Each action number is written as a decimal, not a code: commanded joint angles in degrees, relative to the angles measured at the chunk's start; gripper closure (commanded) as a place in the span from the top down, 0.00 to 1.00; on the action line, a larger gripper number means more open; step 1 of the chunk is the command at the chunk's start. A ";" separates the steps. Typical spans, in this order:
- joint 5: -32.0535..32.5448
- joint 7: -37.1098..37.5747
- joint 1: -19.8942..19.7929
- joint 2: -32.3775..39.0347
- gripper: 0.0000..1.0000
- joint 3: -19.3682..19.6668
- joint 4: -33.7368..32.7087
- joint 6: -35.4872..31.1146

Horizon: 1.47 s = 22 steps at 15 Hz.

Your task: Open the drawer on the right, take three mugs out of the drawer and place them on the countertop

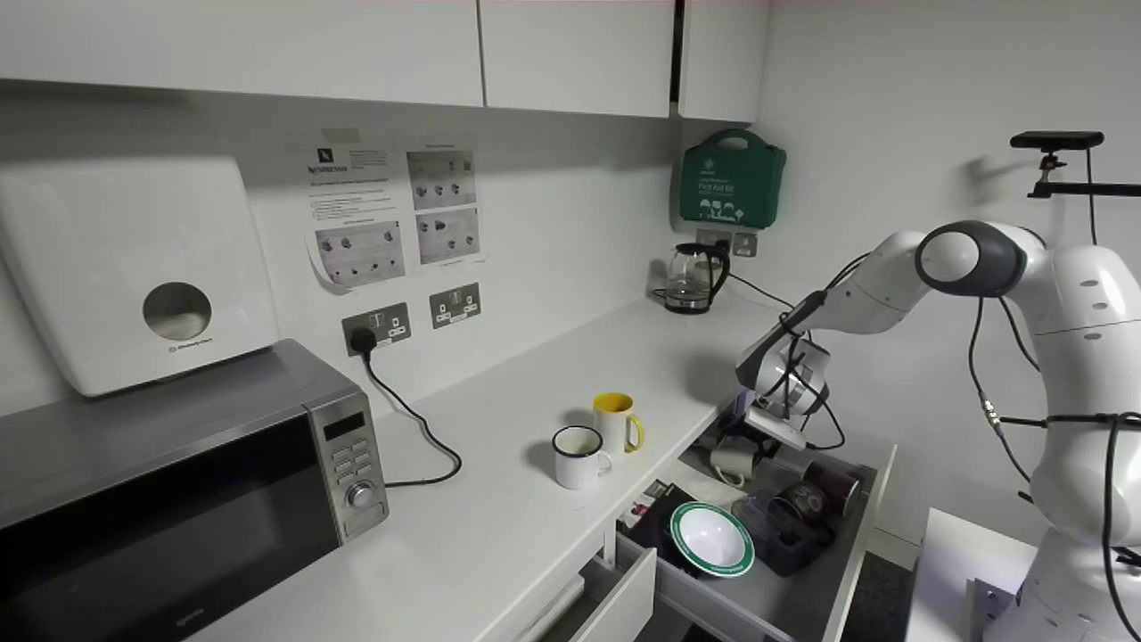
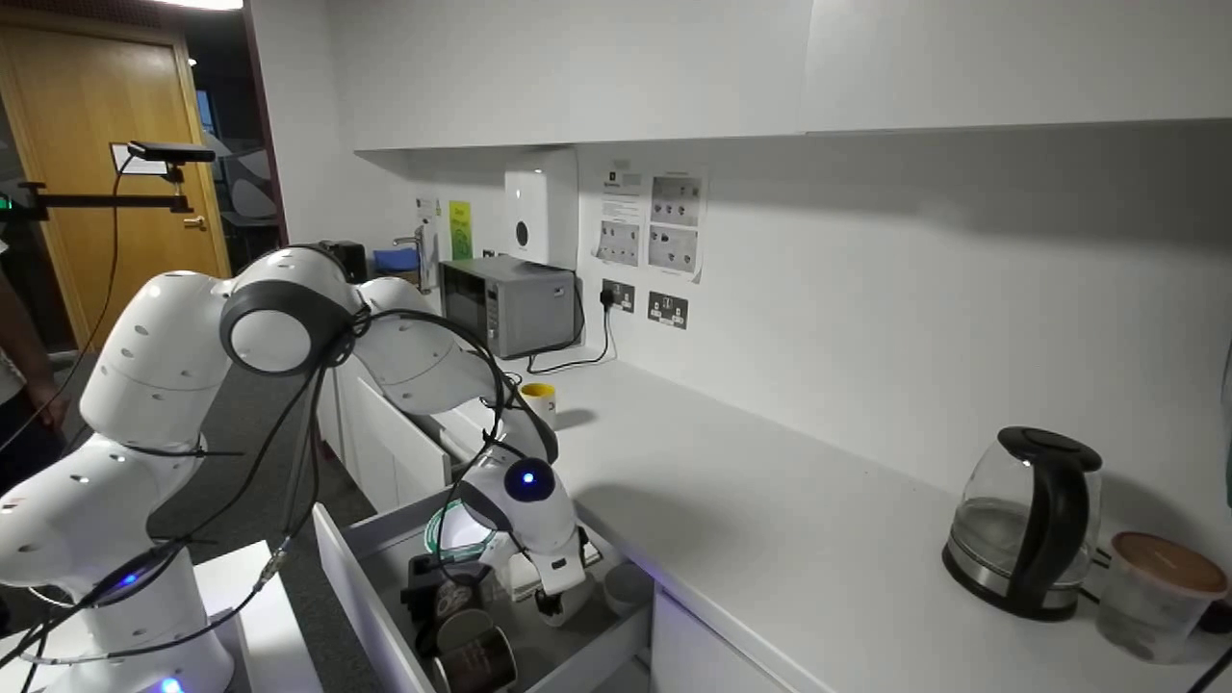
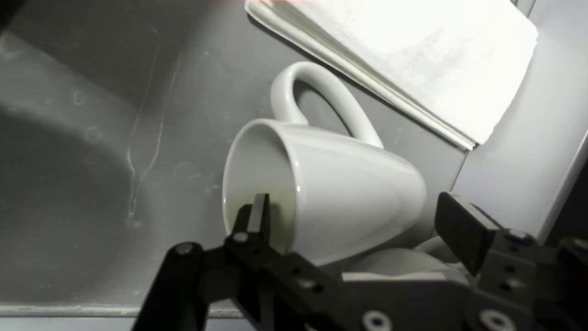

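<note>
Between bare drawer floor and wall, the gripper stands wide across a white mug.

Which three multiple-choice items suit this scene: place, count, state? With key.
1. Where is the green-rimmed dish?
A. on the microwave
B. in the wide drawer
C. beside the kettle

2. How many mugs stand on the countertop?
A. none
B. one
C. two

3. How is the gripper?
A. open
B. shut, empty
C. shut on the dish

1 B: both exterior views show it inside.
2 C: an exterior view shows a black-rimmed one beside a yellow-handled mug.
3 A: in the wrist view the fingers stand apart.
</note>
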State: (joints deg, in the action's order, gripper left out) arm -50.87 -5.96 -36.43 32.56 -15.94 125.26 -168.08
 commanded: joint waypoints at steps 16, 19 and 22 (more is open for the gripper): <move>0.22 -4.56 -2.26 -0.93 0.02 -1.91 -0.05 -0.54; 0.87 -4.16 -1.82 -1.32 0.02 -1.52 0.40 -0.48; 1.09 -3.88 -1.87 -2.45 0.02 -1.20 1.47 -0.41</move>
State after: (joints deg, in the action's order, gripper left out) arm -50.34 -8.37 -37.82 32.00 -17.45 124.47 -168.04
